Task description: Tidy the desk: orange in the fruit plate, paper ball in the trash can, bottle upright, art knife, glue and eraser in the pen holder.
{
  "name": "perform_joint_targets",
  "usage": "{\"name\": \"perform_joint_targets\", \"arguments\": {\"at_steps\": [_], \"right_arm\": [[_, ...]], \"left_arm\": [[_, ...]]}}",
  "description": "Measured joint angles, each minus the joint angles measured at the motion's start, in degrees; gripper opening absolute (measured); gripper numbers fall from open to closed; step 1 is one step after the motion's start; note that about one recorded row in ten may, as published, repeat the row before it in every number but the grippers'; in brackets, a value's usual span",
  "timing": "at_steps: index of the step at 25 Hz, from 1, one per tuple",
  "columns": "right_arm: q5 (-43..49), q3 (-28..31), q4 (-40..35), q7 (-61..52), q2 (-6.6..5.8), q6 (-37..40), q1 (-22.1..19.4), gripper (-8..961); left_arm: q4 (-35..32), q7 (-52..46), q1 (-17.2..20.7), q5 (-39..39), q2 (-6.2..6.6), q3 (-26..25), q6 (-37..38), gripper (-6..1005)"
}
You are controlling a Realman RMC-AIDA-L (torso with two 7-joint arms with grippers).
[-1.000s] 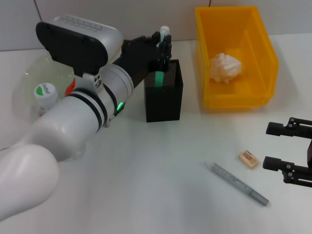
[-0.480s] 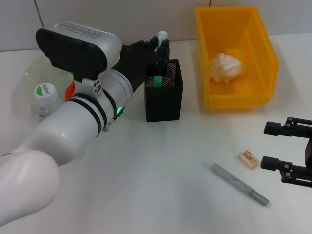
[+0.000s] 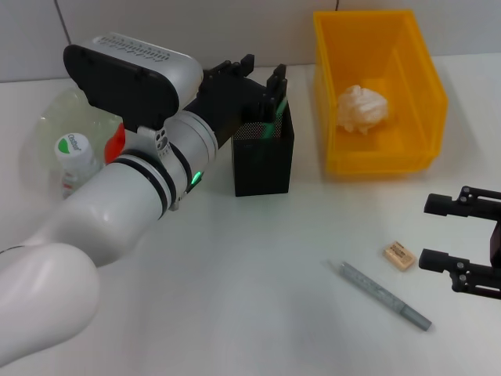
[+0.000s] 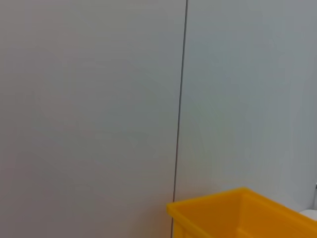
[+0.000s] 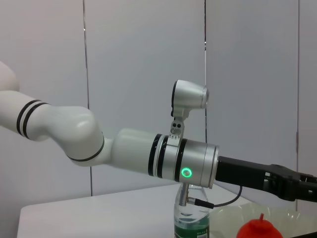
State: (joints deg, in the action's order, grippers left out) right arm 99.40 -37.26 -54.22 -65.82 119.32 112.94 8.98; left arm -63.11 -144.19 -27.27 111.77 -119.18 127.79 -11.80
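We count one eraser [image 3: 399, 256] and one knife [image 3: 383, 295] near the desk's [image 3: 258, 266] right edge, one paper ball [image 3: 362, 108] in the bin [image 3: 379, 90]. Our left gripper [image 3: 262, 78] hangs with jaws spread over the holder [image 3: 263, 157]. Our right gripper [image 3: 450, 235], jaws apart, sits beside the eraser.

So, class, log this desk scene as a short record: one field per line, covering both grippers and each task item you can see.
left gripper: open, above the pen holder
right gripper: open, near the eraser
glue: inside pen holder
paper ball: in the trash can
bottle: upright
orange: in the fruit plate, mostly hidden by the arm
art knife: lying on the desk
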Motion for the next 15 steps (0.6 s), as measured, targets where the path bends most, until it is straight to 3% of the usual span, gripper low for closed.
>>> {"name": "perform_joint_targets", "arguments": {"at_steps": [8, 15], "right_arm": [[0.0, 0.0, 0.0, 0.0, -0.05, -0.3, 0.1, 636], [0.0, -0.2, 0.0, 0.0, -0.12, -0.5, 0.2, 636]], "left_arm": [[-3.1, -3.6, 0.0, 0.0, 0.26, -0.9, 3.3, 547], [-9.0, -4.5, 0.1, -0.7, 0.44, -7.6, 15.7, 749]]}}
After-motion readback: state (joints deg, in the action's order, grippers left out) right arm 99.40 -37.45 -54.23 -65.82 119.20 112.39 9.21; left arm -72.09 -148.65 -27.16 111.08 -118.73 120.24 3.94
